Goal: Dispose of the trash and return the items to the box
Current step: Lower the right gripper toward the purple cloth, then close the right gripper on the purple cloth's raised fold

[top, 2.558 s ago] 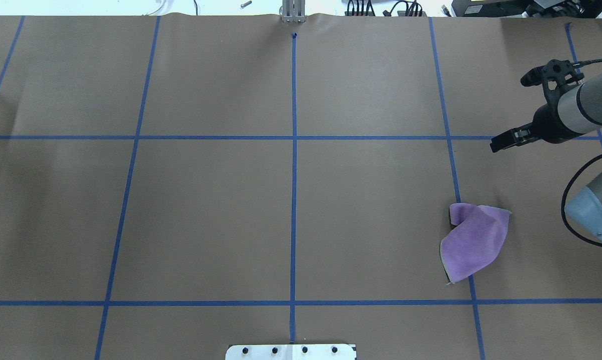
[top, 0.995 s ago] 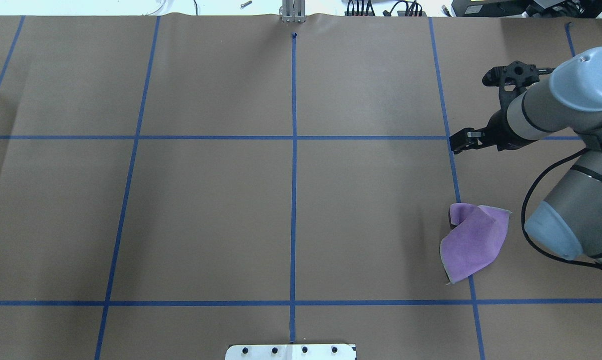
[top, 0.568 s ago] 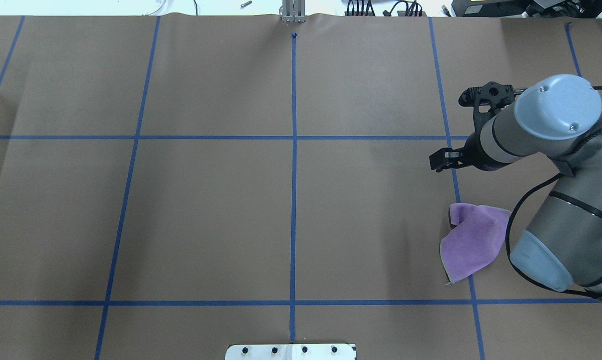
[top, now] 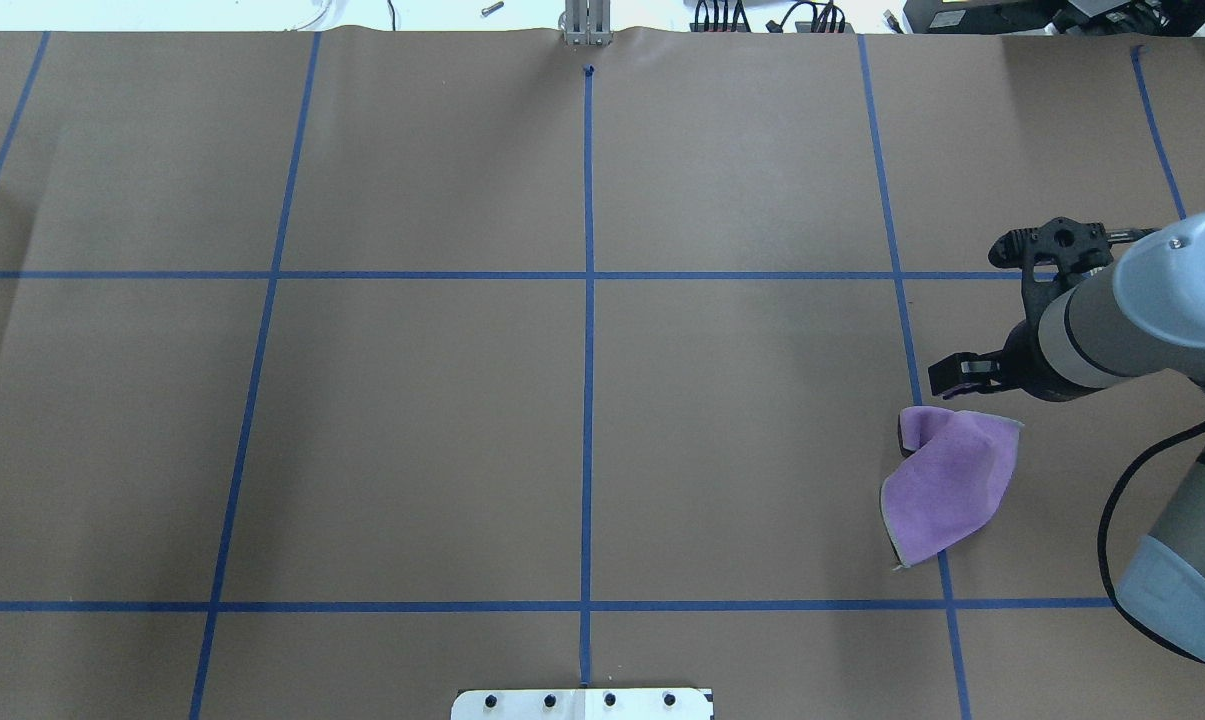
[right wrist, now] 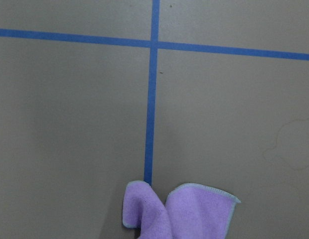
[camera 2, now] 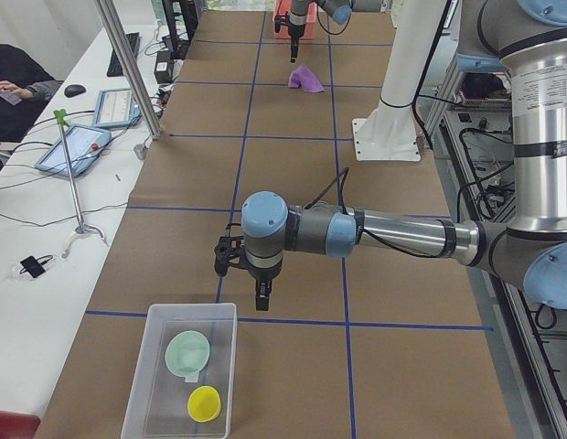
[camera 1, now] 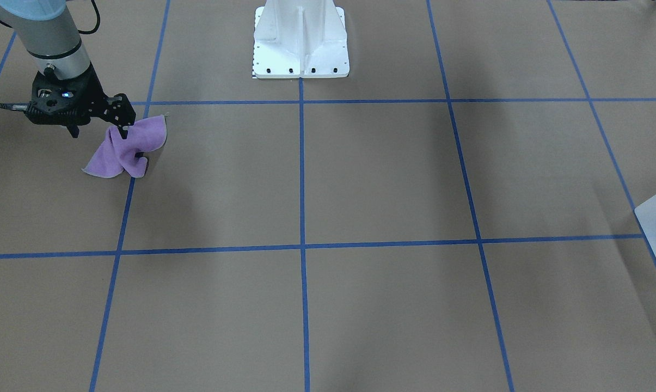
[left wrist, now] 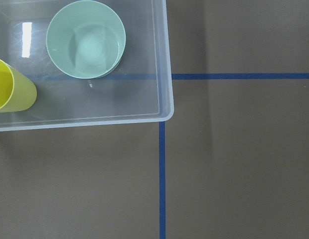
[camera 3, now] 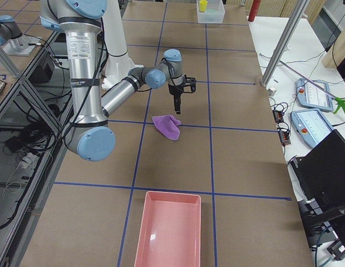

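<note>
Right gripper (camera 1: 99,134) hangs downward, jaws spread; left arm (camera 2: 393,236) outstretched.

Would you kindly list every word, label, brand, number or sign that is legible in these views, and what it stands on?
No text can be read in any view.
The box, the green bowl, the yellow cup and the purple cloth show no print.
The tablet screens are too small to read.

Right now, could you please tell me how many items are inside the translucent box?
2: a mint-green bowl by one short wall of the box and a yellow cup beside it, farther from that wall. No view shows the whole box, so more may be hidden.
</note>
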`<action>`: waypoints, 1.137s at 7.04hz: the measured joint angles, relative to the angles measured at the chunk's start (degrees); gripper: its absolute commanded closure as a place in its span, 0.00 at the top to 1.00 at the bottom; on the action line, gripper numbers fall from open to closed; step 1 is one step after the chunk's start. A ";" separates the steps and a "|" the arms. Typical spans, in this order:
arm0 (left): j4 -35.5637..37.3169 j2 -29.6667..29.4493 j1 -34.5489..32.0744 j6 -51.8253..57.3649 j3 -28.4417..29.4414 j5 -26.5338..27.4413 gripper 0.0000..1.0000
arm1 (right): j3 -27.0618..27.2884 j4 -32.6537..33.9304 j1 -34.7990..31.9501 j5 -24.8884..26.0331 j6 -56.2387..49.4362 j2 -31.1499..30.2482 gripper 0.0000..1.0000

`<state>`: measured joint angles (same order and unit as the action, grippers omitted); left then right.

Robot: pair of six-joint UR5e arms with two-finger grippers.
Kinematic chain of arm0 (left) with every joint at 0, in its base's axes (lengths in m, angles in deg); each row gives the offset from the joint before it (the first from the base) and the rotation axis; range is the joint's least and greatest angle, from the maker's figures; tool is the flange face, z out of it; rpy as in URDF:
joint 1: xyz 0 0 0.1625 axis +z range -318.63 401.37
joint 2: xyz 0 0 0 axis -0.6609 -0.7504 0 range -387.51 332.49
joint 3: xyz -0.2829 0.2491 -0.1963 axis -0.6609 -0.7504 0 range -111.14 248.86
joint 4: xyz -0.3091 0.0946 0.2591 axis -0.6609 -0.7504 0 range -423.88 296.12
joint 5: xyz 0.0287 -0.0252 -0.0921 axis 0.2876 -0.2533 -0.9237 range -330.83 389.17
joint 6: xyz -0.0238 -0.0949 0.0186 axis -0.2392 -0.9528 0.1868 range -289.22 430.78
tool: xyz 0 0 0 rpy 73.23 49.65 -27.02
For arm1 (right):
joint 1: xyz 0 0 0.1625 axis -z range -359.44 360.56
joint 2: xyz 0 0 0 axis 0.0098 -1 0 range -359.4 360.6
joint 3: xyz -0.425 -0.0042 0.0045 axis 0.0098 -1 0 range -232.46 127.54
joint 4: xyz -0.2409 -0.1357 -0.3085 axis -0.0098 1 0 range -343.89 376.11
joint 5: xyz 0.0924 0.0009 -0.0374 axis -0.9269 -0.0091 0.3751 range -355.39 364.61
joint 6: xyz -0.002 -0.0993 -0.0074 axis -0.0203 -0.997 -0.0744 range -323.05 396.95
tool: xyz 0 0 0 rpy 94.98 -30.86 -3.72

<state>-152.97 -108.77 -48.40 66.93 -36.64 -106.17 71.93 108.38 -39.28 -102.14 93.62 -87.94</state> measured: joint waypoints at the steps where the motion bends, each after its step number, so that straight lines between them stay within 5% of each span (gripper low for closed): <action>1: -0.02 -0.02 0.02 -0.01 0.02 -0.01 0.99 | 0.01 -2.11 1.54 1.09 1.88 -1.82 0.86; 3: -0.09 -0.04 0.01 0.04 0.03 -0.01 0.99 | -0.14 -6.62 4.97 3.62 6.67 -4.28 0.44; 5: -0.12 -0.05 -0.03 0.06 0.03 -0.01 0.99 | -0.20 -7.60 7.15 5.58 9.85 -4.89 0.23; 8: -0.12 -0.05 0.02 0.07 0.07 -0.01 0.99 | -0.13 -7.43 7.56 6.00 10.54 -5.97 0.28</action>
<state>-153.09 -108.81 -48.38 67.00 -36.57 -106.18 71.80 100.94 -31.72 -96.13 104.15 -93.92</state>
